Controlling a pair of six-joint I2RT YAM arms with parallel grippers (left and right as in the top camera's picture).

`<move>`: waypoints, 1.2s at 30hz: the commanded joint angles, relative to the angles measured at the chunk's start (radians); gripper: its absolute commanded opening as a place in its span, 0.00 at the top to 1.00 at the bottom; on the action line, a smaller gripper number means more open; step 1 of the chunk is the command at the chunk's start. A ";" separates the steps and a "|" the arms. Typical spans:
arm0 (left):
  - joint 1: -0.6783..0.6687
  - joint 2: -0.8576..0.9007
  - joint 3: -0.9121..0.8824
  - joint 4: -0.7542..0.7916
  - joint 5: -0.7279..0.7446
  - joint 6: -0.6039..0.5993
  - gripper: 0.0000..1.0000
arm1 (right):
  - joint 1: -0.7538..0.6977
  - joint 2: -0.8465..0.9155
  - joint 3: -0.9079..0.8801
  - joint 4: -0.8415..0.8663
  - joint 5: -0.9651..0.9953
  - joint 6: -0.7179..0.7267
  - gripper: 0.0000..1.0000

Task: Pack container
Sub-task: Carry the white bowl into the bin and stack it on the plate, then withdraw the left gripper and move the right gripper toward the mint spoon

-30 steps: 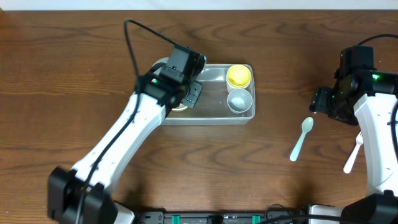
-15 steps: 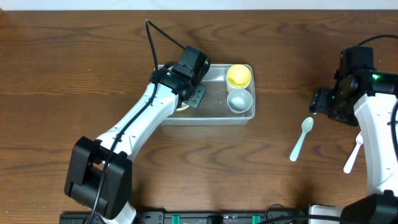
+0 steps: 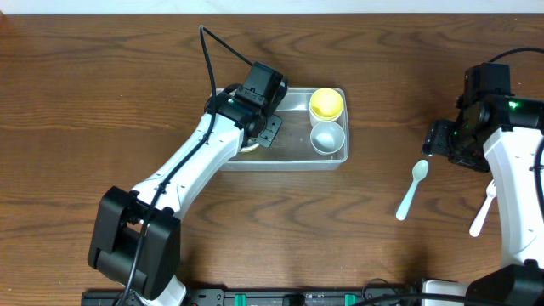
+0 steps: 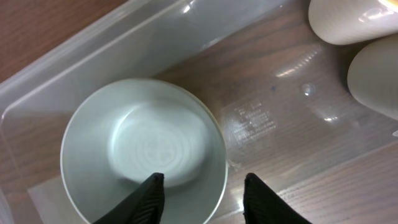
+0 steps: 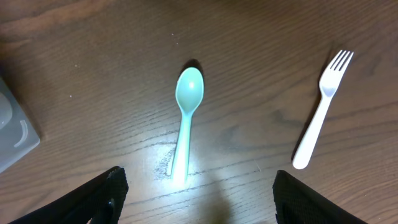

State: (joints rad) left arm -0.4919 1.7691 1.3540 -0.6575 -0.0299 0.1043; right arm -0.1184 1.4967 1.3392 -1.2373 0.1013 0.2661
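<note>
The clear container (image 3: 293, 160) lies at the table's middle back. In its right end stand a yellow cup (image 3: 326, 103) and a white cup (image 3: 327, 136). A white bowl (image 4: 143, 146) rests in the left end, on the container floor (image 4: 273, 106). My left gripper (image 4: 202, 180) hangs open over the bowl's near rim, one finger inside the bowl and the other outside it, neither pressing on the rim. From overhead the left gripper (image 3: 253, 140) covers most of the bowl. My right gripper (image 5: 199, 174) stands open above bare table, holding nothing.
A pale green spoon (image 5: 185, 124) and a white fork (image 5: 320, 115) lie on the wood in front of the right gripper, the fork to the right. Overhead, the spoon (image 3: 412, 189) and fork (image 3: 483, 208) are right of the container. The two cups (image 4: 348, 18) crowd the container's far end.
My left gripper has opened, with the white bowl sitting in the container. The left arm shifted a little to the right early on. The right arm has not moved.
</note>
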 commanded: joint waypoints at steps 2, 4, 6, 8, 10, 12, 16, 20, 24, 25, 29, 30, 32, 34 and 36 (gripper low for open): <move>0.004 -0.047 0.000 -0.036 -0.038 -0.005 0.61 | -0.005 -0.019 0.005 0.000 0.000 -0.013 0.23; 0.005 -0.093 0.000 -0.058 -0.065 -0.005 0.61 | -0.005 -0.019 0.005 0.009 -0.001 -0.013 0.23; 0.010 -0.148 0.000 -0.079 -0.095 -0.018 0.61 | -0.005 -0.019 0.005 0.024 0.000 -0.013 0.22; 0.034 -0.218 0.000 -0.098 -0.098 -0.035 0.54 | -0.005 -0.021 0.005 0.042 -0.001 -0.009 0.21; 0.076 -0.280 0.000 -0.110 -0.098 -0.077 0.40 | -0.005 -0.029 0.005 0.052 0.005 -0.004 0.20; 0.141 -0.343 0.000 -0.128 -0.093 -0.134 0.34 | -0.007 -0.051 0.006 0.055 0.043 0.033 0.19; 0.303 -0.433 0.000 -0.194 -0.079 -0.216 0.19 | -0.032 -0.120 0.007 0.047 0.082 0.154 0.01; 0.456 -0.457 0.000 -0.277 0.023 -0.222 0.18 | -0.052 -0.146 0.007 0.020 0.054 0.266 0.01; 0.558 -0.450 -0.008 -0.293 0.119 -0.257 0.17 | -0.018 -0.114 -0.035 0.010 0.045 0.356 0.01; 0.570 -0.448 -0.008 -0.292 0.125 -0.256 0.17 | -0.007 -0.102 -0.055 0.019 0.045 0.373 0.01; 0.586 -0.443 -0.008 -0.292 0.124 -0.256 0.17 | 0.018 -0.054 -0.156 0.112 -0.004 0.384 0.01; 0.586 -0.442 -0.008 -0.292 0.124 -0.256 0.16 | 0.021 -0.039 -0.188 0.140 -0.019 0.384 0.01; 0.586 -0.441 -0.008 -0.292 0.124 -0.256 0.16 | 0.021 -0.006 -0.243 0.192 -0.043 0.383 0.01; 0.586 -0.441 -0.008 -0.292 0.124 -0.256 0.16 | 0.022 0.030 -0.288 0.247 -0.054 0.366 0.01; 0.586 -0.441 -0.008 -0.292 0.124 -0.256 0.16 | 0.022 0.068 -0.318 0.288 -0.053 0.361 0.01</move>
State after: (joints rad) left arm 0.0898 1.3201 1.3533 -0.9436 0.0803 -0.1387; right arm -0.1040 1.5253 1.0550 -0.9768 0.0719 0.6178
